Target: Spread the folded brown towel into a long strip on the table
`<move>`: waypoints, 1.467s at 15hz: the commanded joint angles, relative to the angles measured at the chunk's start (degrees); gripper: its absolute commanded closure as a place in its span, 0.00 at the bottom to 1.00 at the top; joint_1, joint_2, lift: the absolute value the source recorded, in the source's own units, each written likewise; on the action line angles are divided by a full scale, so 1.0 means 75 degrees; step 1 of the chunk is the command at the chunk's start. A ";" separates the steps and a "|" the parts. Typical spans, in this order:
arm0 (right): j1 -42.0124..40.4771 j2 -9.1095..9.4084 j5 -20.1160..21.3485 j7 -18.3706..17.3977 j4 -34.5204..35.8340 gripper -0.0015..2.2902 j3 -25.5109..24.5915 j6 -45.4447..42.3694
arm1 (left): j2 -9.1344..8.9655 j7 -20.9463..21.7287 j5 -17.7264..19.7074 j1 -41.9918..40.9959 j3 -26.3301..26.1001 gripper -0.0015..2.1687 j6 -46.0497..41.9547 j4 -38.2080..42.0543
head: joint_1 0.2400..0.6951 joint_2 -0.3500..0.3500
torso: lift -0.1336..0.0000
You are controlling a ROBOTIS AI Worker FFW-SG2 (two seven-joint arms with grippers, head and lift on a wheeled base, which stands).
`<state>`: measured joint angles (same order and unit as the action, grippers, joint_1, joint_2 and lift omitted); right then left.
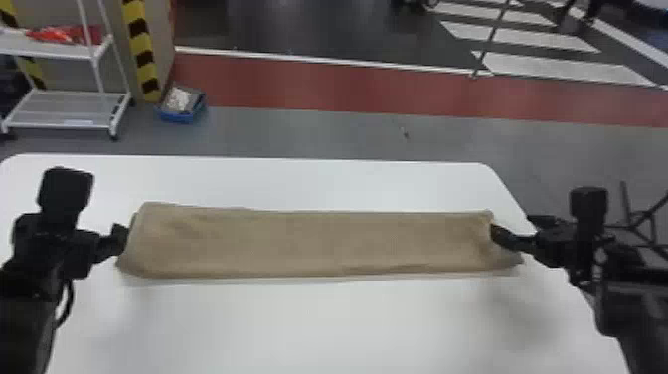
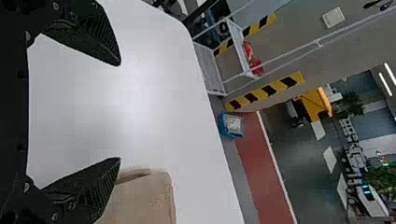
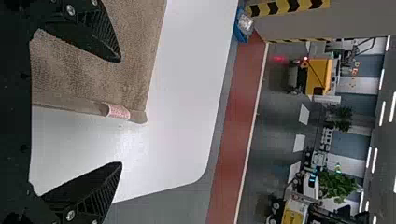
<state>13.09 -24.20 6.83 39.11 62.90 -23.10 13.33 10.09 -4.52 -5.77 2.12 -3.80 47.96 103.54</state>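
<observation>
The brown towel (image 1: 308, 242) lies as a long flat strip across the white table. At its left end is my left gripper (image 1: 107, 231), one finger close to the towel's edge. In the left wrist view the left gripper (image 2: 120, 112) stands open, with the towel's corner (image 2: 149, 198) beside its lower finger. At the strip's right end is my right gripper (image 1: 517, 231). The right wrist view has the right gripper (image 3: 121, 112) open wide, one finger over the towel (image 3: 135, 46) and the other beyond its end, near a small label (image 3: 117, 111).
The white table (image 1: 338, 323) extends in front of and behind the strip. On the floor beyond stand a white shelf cart (image 1: 64, 109) and a blue bin (image 1: 182, 104) at the left. A dark metal stand (image 1: 638, 219) is off the table's right side.
</observation>
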 commanded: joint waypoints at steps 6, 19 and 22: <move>-0.0608 -0.0031 -0.0102 0.0035 0.0437 0.04 -0.0143 -0.0142 | -0.0009 0.1318 0.2398 -0.0048 0.0670 0.13 0.0514 0.0140 | 1.00 0.13 | 0.15; -0.0702 -0.0042 -0.0161 0.0129 0.0531 0.04 -0.0225 -0.0353 | 0.0003 0.1459 0.1999 -0.0095 0.1034 0.74 0.2319 0.0843 | 1.00 0.09 | 0.15; -0.0679 -0.0042 -0.0161 0.0129 0.0531 0.04 -0.0225 -0.0376 | 0.0015 0.1506 0.1999 -0.0364 0.1549 0.74 0.2389 0.1171 | 1.00 0.12 | 0.15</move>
<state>7.88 -24.52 5.62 40.08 66.88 -24.78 10.63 10.12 6.63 9.23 0.31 6.00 65.51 111.21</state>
